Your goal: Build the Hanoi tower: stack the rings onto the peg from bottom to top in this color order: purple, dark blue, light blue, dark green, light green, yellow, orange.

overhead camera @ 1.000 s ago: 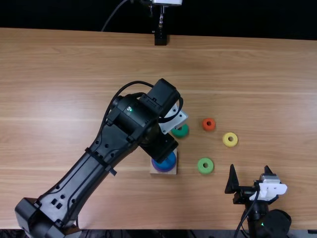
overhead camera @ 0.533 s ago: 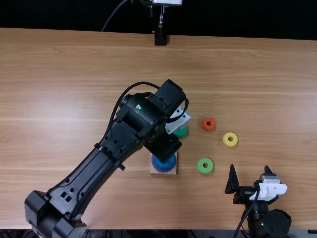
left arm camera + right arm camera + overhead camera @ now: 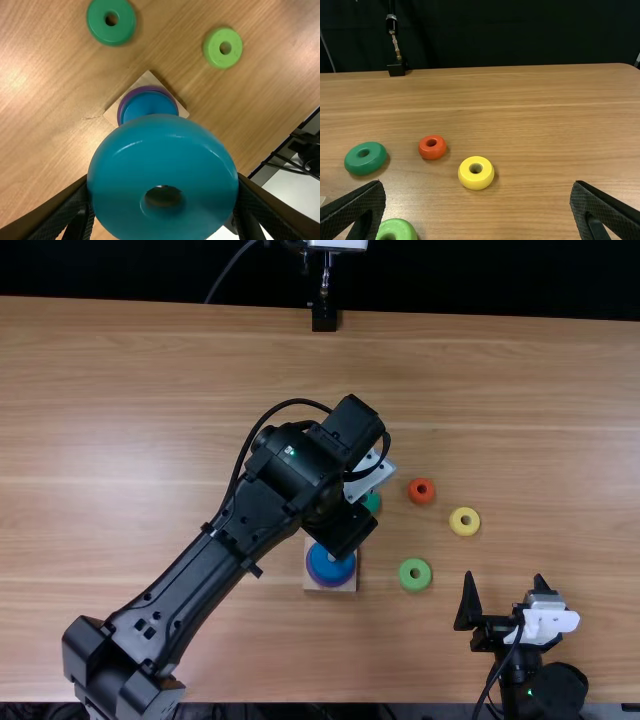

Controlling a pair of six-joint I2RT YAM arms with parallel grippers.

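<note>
Field notes, top view unless said. Your table (image 3: 180,370) ran from edge to edge. Your left arm (image 3: 245,510) reached from lower left to the middle; your right gripper (image 3: 505,590) sat at lower right, fingers spread, nothing between them.

The wooden base (image 3: 148,79) lay just below centre, with the purple ring (image 3: 146,88) under the dark blue ring (image 3: 150,104).

In the left wrist view, your left gripper (image 3: 163,185) had the light blue ring (image 3: 162,145) pinched across its outer sides, hole unblocked. You were, I judged, at the third ring, about to centre it over the peg. It looked light, stiff and smooth, hardly fragile; its rounded wall could roll or slip, so you needed an even grip at its widest girth and a level descent.

The dark green ring (image 3: 115,34) lay partly under the arm, upper right of the base; the light green ring (image 3: 215,55) right of the base; the yellow ring (image 3: 467,175) right of centre; the small orange ring (image 3: 432,153) between dark green and yellow, the trickiest to pinch.
</note>
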